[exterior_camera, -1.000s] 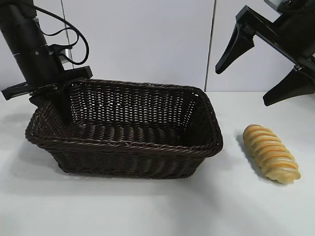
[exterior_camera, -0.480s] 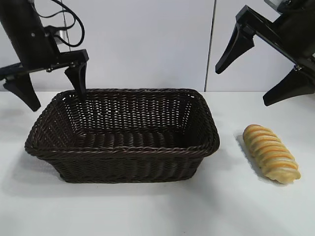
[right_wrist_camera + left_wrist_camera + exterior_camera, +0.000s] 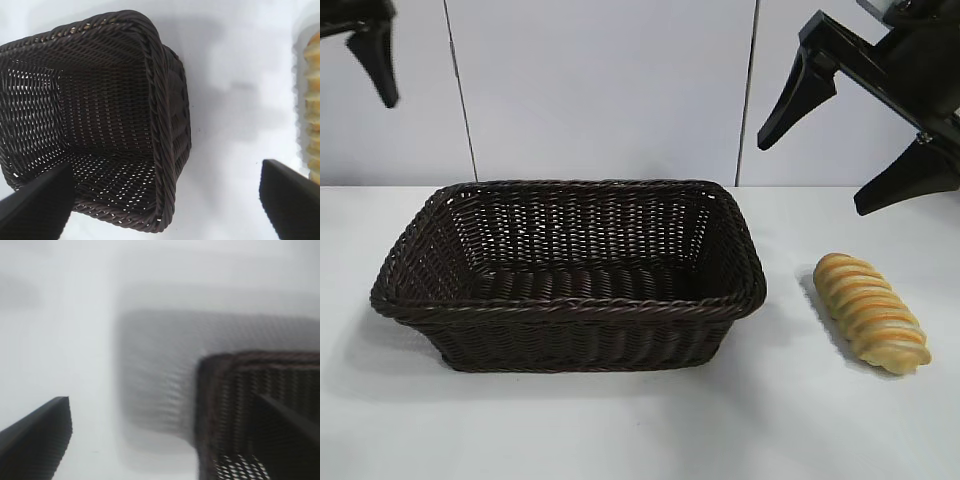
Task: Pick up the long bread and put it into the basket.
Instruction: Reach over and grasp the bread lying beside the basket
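The long bread (image 3: 872,312), a golden-tan twisted loaf, lies on the white table to the right of the basket (image 3: 570,305), apart from it. The dark brown wicker basket holds nothing that I can see. My right gripper (image 3: 813,175) hangs open high above the bread, between it and the basket's right end. In the right wrist view the gripper (image 3: 167,165) spans the basket's corner (image 3: 155,100), and the bread (image 3: 312,100) shows at the frame's edge. My left gripper (image 3: 161,398) is open and empty above the basket's left corner (image 3: 210,390). Only one of its fingers (image 3: 382,62) shows in the exterior view's top left.
The white tabletop (image 3: 620,430) runs in front of the basket and around the bread. A pale panelled wall (image 3: 610,90) stands close behind the basket.
The left gripper rose from the basket's left rim to the top left corner of the view, and the basket's left end settled. The right gripper and bread stayed put.
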